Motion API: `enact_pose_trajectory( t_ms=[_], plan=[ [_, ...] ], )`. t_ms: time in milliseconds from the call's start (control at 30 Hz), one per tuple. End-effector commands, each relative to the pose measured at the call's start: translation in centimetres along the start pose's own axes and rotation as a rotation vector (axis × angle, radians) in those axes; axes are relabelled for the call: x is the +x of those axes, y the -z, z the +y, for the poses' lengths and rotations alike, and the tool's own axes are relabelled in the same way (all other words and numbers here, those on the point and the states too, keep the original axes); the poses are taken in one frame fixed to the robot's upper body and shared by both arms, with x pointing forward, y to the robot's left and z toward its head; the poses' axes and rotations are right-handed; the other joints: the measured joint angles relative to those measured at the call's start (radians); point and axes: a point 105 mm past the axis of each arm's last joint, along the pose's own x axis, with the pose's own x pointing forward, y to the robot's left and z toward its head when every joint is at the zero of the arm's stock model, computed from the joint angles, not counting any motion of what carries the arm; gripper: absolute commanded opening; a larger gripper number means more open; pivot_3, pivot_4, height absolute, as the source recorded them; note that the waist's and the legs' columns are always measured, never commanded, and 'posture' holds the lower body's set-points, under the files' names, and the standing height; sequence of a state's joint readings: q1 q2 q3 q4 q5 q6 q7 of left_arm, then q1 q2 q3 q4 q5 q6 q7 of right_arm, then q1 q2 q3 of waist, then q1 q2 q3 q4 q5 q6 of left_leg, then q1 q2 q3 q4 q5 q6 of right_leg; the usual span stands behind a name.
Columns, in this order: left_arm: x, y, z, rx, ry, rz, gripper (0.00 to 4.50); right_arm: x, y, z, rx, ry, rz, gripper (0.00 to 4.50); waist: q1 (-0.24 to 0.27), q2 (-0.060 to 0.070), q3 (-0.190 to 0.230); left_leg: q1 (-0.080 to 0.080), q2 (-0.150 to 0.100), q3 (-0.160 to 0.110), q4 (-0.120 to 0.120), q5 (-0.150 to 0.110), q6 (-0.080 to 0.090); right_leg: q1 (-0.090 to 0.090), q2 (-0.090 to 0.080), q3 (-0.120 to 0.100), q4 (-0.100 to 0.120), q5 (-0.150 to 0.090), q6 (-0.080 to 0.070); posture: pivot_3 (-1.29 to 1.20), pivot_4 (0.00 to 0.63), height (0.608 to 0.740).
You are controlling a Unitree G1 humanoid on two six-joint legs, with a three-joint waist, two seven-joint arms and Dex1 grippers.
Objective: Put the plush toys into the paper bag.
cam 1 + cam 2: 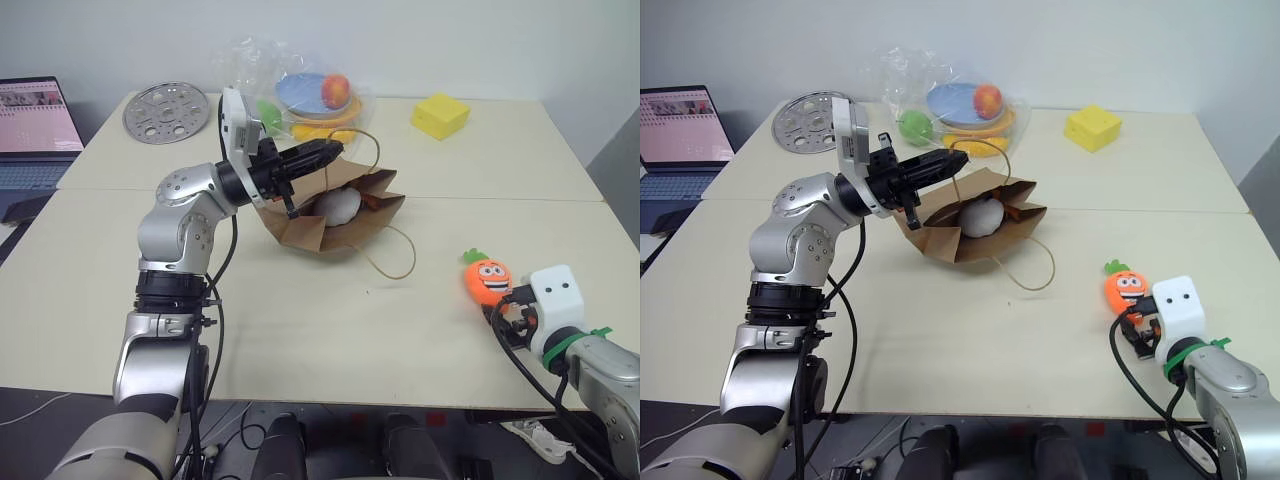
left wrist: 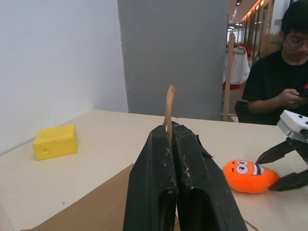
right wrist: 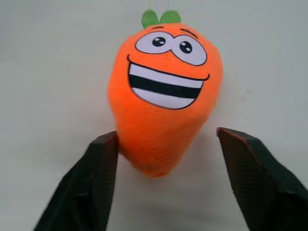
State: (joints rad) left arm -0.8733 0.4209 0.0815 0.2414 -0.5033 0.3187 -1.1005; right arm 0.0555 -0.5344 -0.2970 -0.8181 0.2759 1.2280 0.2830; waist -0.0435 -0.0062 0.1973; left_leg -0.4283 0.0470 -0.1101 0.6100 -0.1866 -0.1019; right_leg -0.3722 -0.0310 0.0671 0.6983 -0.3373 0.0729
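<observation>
The brown paper bag point(image 1: 330, 225) stands mid-table, mouth facing up. My left gripper point(image 1: 325, 153) is shut on its upper twisted handle point(image 2: 169, 103) and holds the mouth up. A white plush toy point(image 1: 337, 206) sits inside the bag. The orange carrot plush toy point(image 1: 486, 278) lies on the table at the right, face up. My right gripper point(image 3: 167, 137) is open around the carrot's narrow end, one finger point(image 3: 103, 159) touching its side and the other standing apart.
A yellow block point(image 1: 440, 115) sits at the back right. A clear plastic bag point(image 1: 300, 90) with plates and fruit is behind the paper bag, a perforated metal disc point(image 1: 165, 112) at back left. A laptop point(image 1: 35, 125) stands far left. A person point(image 2: 284, 82) sits beyond the table.
</observation>
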Motion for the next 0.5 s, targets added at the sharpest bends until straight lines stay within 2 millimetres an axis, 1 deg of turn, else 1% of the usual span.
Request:
enact_pose_trajectory(
  t_ms=[33, 167, 200, 233, 267, 300, 333, 367, 400, 467, 500],
  plan=[
    [-0.1, -1.1, -0.1, 0.056, 0.002, -0.019, 0.0, -0.4, -0.9, -0.2, -0.021, 0.011, -0.042, 2.08, 0.0, 0.0, 0.0, 0.0, 0.0, 0.0, 0.0, 0.0, 0.0, 0.0, 0.0, 0.0, 0.0, 0.0, 0.0, 0.0, 0.15, 0.74],
    [0.0, -1.1, -0.3, 0.056, 0.007, -0.02, 0.0, -0.4, -1.3, -0.7, -0.025, 0.025, -0.058, 0.64, 0.002, 0.0, 0.0, 0.0, 0.0, 0.0, 0.0, 0.0, 0.0, 0.0, 0.0, 0.0, 0.0, 0.0, 0.0, 0.0, 0.15, 0.74],
    [0.0, -1.1, -0.3, 0.056, 0.007, -0.021, 0.0, -0.4, -1.6, -0.9, -0.031, 0.029, -0.071, 0.32, 0.002, 0.0, 0.0, 0.0, 0.0, 0.0, 0.0, 0.0, 0.0, 0.0, 0.0, 0.0, 0.0, 0.0, 0.0, 0.0, 0.15, 0.74],
    [0.1, -1.1, -0.2, 0.055, 0.008, -0.021, 0.0, -0.5, -2.5, -1.0, -0.038, 0.013, -0.116, 0.02, 0.002, 0.0, 0.0, 0.0, 0.0, 0.0, 0.0, 0.0, 0.0, 0.0, 0.0, 0.0, 0.0, 0.0, 0.0, 0.0, 0.15, 0.74],
    [0.1, -1.1, -0.2, 0.054, 0.009, -0.021, 0.0, -0.5, -3.8, -0.3, -0.033, -0.062, -0.176, 0.02, 0.0, 0.0, 0.0, 0.0, 0.0, 0.0, 0.0, 0.0, 0.0, 0.0, 0.0, 0.0, 0.0, 0.0, 0.0, 0.0, 0.15, 0.74],
    [0.1, -1.1, -0.2, 0.054, 0.01, -0.021, 0.0, -0.6, -4.7, 0.3, -0.03, -0.119, -0.218, 0.02, -0.002, 0.0, 0.0, 0.0, 0.0, 0.0, 0.0, 0.0, 0.0, 0.0, 0.0, 0.0, 0.0, 0.0, 0.0, 0.0, 0.15, 0.74],
    [0.1, -1.0, -0.2, 0.054, 0.01, -0.02, 0.0, -1.0, -6.2, 1.3, -0.059, -0.222, -0.282, 0.02, -0.004, 0.0, 0.0, 0.0, 0.0, 0.001, 0.0, 0.0, 0.0, 0.0, 0.0, 0.001, 0.0, 0.0, 0.0, 0.0, 0.15, 0.74],
    [0.1, -1.0, -0.1, 0.054, 0.009, -0.019, 0.0, -1.3, -7.0, 2.0, -0.083, -0.288, -0.318, 0.02, -0.006, 0.0, 0.0, 0.001, 0.0, 0.001, 0.0, 0.0, 0.0, 0.001, 0.0, 0.0, 0.0, 0.0, 0.0, 0.0, 0.15, 0.74],
    [0.2, -1.0, -0.1, 0.054, 0.009, -0.018, 0.0, -1.6, -7.5, 2.3, -0.101, -0.324, -0.338, 0.02, -0.007, 0.0, 0.0, 0.001, 0.0, 0.001, 0.0, 0.0, 0.0, 0.001, 0.0, 0.0, 0.0, 0.0, 0.0, 0.0, 0.15, 0.74],
    [0.2, -0.8, -0.1, 0.055, 0.009, -0.017, 0.0, -1.8, -8.5, 2.3, -0.071, -0.371, -0.363, 0.02, -0.007, 0.0, 0.0, 0.001, 0.0, 0.0, -0.001, 0.0, 0.0, 0.001, 0.0, 0.0, 0.0, 0.0, 0.0, 0.0, 0.15, 0.74],
    [0.3, -0.9, -0.1, 0.055, 0.013, -0.018, 0.0, -2.2, -9.3, 2.8, -0.087, -0.441, -0.377, 0.02, -0.007, 0.0, 0.0, 0.001, 0.0, 0.0, -0.001, 0.0, 0.0, 0.001, 0.0, -0.001, 0.0, 0.0, 0.0, 0.0, 0.15, 0.74]
  ],
)
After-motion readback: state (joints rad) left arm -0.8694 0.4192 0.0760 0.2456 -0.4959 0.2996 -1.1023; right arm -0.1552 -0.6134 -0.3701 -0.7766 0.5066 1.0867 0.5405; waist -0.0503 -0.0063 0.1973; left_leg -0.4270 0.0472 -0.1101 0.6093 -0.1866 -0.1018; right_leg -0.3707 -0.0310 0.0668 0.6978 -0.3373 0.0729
